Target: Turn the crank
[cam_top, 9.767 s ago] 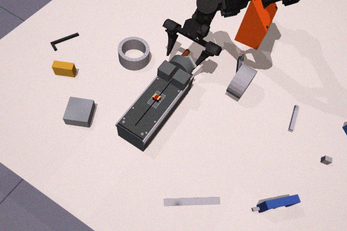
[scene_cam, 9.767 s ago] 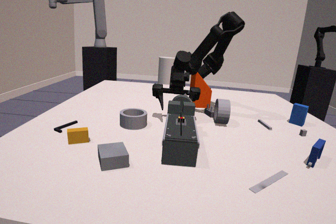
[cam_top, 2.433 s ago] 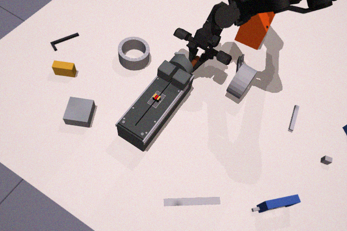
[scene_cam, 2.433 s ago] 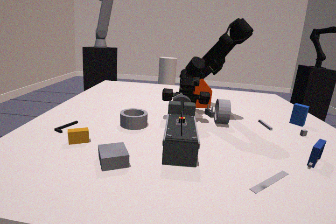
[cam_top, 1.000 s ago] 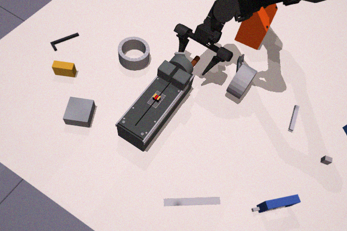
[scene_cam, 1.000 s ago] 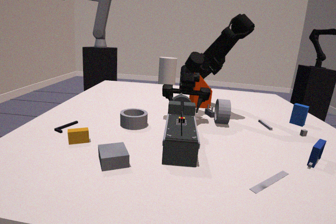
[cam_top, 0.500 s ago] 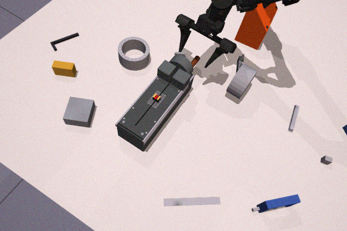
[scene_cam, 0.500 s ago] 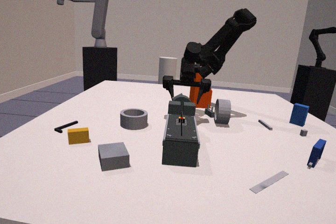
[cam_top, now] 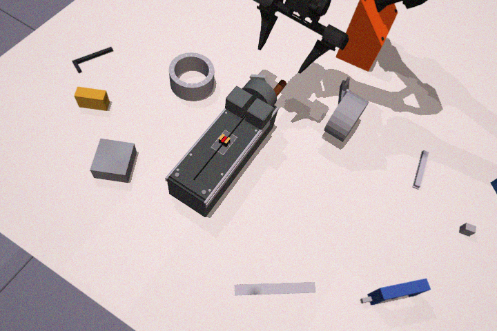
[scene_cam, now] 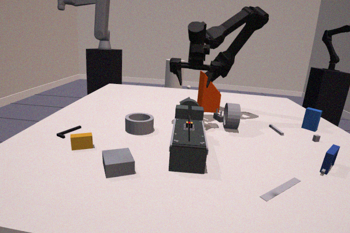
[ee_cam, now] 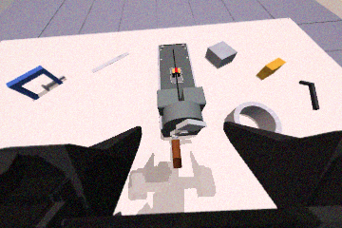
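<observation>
The dark grey machine [cam_top: 186, 167] [scene_cam: 187, 158] [ee_cam: 165, 66] stands on the table. On its slotted top the small red pointer [cam_top: 223, 139] [scene_cam: 189, 123] [ee_cam: 176, 70] lies between the two brass marks and looks level with them; a very small offset cannot be ruled out. The brown crank handle [cam_top: 281, 85] [ee_cam: 177, 154] sticks out from the drum end; the machine hides it in the exterior view. My gripper [cam_top: 279, 61] [scene_cam: 194, 85] [ee_cam: 182, 127] is wide open and empty, raised above and behind the handle, not touching it.
A grey ring [cam_top: 191, 92] [scene_cam: 139, 126] stands beside the drum end. On the other side are a grey curved part [cam_top: 344, 113] [scene_cam: 232, 116] and a tall orange block [cam_top: 358, 43] [scene_cam: 208, 96] near the arm. A grey block [cam_top: 113, 156] and yellow block [cam_top: 91, 98] lie farther off.
</observation>
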`<state>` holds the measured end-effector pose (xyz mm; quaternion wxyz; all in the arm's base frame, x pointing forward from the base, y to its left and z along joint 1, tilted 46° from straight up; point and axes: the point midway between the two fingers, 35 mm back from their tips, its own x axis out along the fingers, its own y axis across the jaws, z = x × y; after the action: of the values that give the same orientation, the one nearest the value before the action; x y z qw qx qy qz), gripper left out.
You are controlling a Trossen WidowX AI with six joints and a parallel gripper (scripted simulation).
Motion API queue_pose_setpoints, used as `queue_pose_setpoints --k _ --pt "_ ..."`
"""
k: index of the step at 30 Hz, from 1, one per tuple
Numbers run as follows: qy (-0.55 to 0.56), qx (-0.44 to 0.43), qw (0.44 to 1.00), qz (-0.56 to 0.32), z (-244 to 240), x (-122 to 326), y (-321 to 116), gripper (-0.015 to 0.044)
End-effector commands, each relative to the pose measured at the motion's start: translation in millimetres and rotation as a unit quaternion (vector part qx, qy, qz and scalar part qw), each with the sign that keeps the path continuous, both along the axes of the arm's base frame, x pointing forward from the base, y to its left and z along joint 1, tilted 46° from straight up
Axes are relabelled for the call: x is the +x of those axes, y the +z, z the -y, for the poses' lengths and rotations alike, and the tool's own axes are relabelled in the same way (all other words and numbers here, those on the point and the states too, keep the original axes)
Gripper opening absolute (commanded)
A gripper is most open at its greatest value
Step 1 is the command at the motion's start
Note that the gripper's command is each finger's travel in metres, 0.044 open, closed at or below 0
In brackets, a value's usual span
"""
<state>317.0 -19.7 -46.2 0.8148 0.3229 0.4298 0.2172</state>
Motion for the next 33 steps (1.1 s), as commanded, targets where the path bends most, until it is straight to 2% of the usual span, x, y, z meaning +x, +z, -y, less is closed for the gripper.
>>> queue_pose_setpoints --k 1,5,28,33 --pt "-0.001 -0.001 1.0 0.011 17.3 3.6 23.9 0.044" --pt "-0.001 -0.002 1.0 0.006 18.7 11.4 23.9 0.044" --pt "-0.005 -0.023 0.998 -0.053 6.4 127.8 9.6 0.044" --pt "-0.007 -0.023 0.998 -0.057 -0.1 133.6 4.1 0.044"
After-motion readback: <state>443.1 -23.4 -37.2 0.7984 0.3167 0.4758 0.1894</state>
